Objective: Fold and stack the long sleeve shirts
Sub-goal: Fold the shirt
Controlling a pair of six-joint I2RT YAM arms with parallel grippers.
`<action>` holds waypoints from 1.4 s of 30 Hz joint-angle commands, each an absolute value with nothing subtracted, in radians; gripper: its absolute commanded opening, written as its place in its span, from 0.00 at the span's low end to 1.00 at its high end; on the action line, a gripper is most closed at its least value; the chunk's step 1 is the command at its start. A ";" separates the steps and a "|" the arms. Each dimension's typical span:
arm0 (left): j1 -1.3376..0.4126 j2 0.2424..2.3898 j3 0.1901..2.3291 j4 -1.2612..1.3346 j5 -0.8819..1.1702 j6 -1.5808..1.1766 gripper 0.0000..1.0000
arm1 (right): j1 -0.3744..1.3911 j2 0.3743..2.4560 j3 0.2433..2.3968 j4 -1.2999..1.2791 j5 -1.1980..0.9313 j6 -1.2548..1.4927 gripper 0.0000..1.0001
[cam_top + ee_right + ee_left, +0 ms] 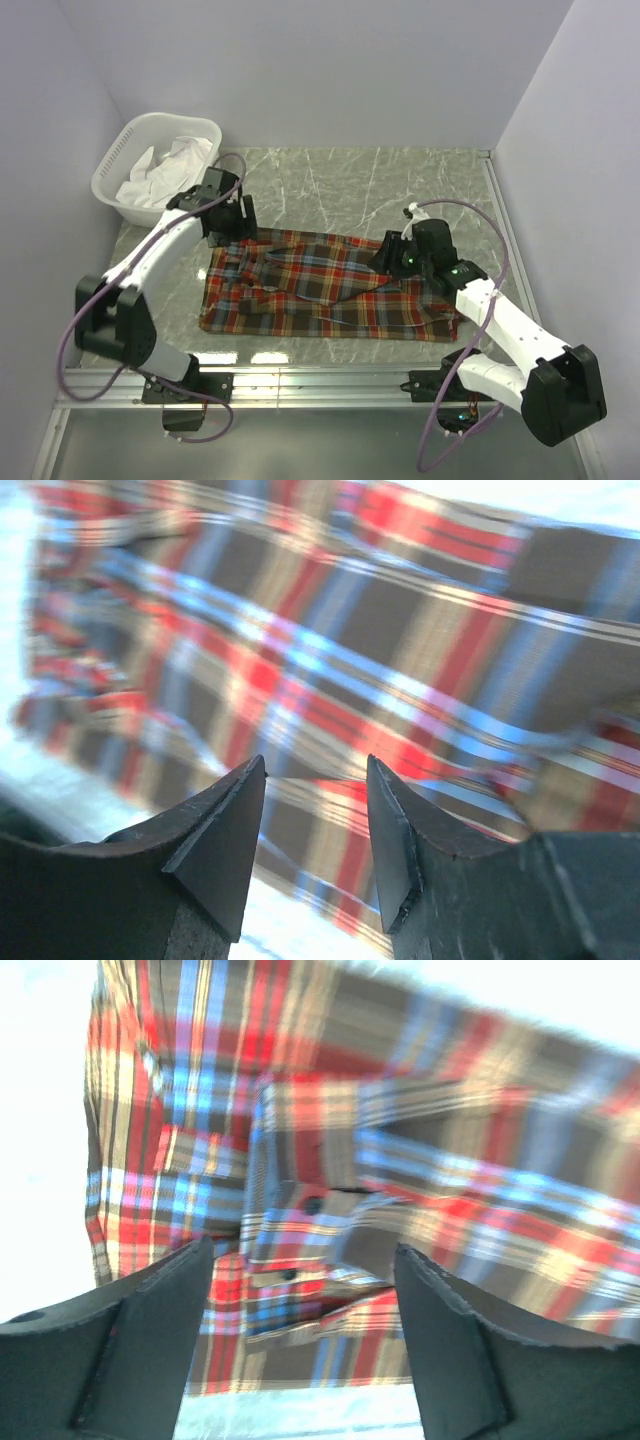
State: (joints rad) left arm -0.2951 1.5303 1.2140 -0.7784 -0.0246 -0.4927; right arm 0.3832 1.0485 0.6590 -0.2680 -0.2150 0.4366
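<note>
one plaid shirt, one basket

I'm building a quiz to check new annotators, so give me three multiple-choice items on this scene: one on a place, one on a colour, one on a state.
1. Where does the basket stand on the table?
A. far left corner
B. near right corner
C. centre

2. What colour is the cloth in the basket?
A. black
B. white
C. green

3. How is the left gripper over the plaid shirt?
A. shut on a sleeve
B. shut, empty
C. open

Key:
1 A, the top view shows it by the far left wall.
2 B, the crumpled cloth in it is white.
3 C, the left wrist view shows its fingers wide apart, gripping nothing.
</note>
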 commanded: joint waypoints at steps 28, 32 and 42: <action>-0.364 1.606 0.816 -0.226 0.009 -0.802 0.70 | -0.070 1.361 0.420 0.165 -0.282 0.848 0.52; -0.376 1.576 0.857 -0.248 0.003 -0.775 0.71 | -0.098 1.269 0.428 0.106 -0.222 0.813 0.51; -0.693 1.382 1.065 -0.310 -0.078 -0.621 0.73 | -0.005 1.108 0.463 0.138 -0.524 0.692 0.51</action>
State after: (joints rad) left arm -0.5976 1.4807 1.0279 -0.3470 -0.0654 -0.6842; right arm -0.0402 1.1553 0.4404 0.1093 -0.4034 0.7231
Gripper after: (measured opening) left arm 0.743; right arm 0.513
